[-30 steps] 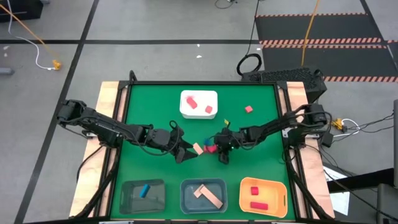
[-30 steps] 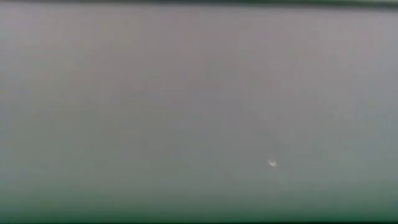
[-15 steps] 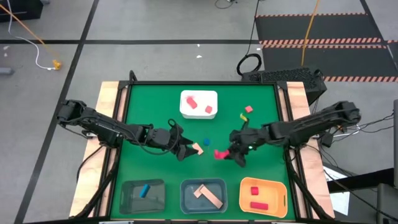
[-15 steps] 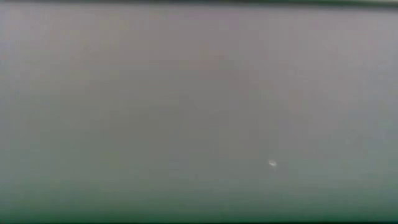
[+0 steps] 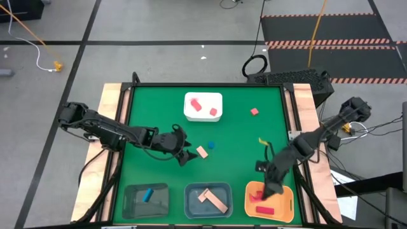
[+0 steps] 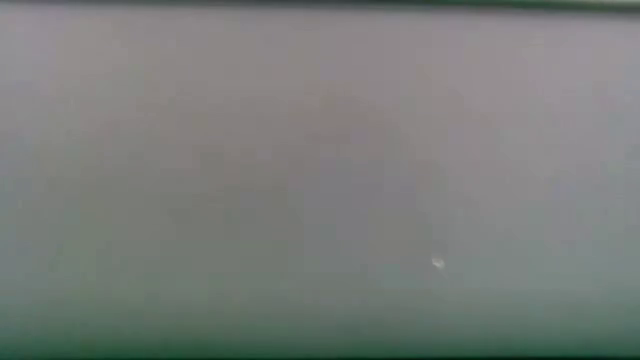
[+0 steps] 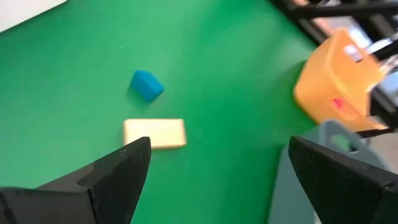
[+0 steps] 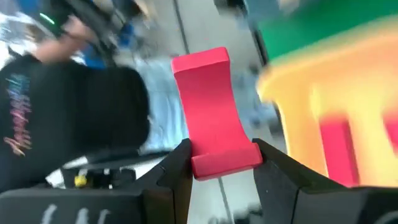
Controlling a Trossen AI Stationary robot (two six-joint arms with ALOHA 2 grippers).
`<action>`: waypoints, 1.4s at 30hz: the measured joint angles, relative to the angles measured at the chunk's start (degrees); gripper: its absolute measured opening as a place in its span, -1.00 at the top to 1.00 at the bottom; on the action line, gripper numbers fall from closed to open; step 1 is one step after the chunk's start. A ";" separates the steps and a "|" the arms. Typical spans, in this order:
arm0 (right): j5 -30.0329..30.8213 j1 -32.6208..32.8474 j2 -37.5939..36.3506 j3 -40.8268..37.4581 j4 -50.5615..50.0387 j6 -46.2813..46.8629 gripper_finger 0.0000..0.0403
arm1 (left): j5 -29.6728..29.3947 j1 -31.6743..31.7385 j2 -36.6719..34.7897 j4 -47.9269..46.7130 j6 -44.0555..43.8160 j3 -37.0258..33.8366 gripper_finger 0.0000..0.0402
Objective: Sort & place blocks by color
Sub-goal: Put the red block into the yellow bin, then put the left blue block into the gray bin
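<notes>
The right gripper (image 8: 214,163) clamps a red bar (image 8: 213,115) by one end, its long axis running straight out from the fingers, over the orange tray (image 5: 285,191) at the lower right of the high view. Two red blocks (image 5: 262,208) lie inside that tray. Behind, pink lettering on a person's dark sleeve (image 8: 18,118) is unreadable. The left gripper (image 7: 211,171) is spread wide at mid-table (image 5: 241,137), near a tan block (image 7: 155,133) lying flat and a blue block (image 7: 147,84).
</notes>
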 joint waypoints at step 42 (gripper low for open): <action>2.50 11.48 7.66 0.04 -18.16 8.52 -0.21 | -8.30 11.94 0.61 -43.30 -22.06 0.00 -0.90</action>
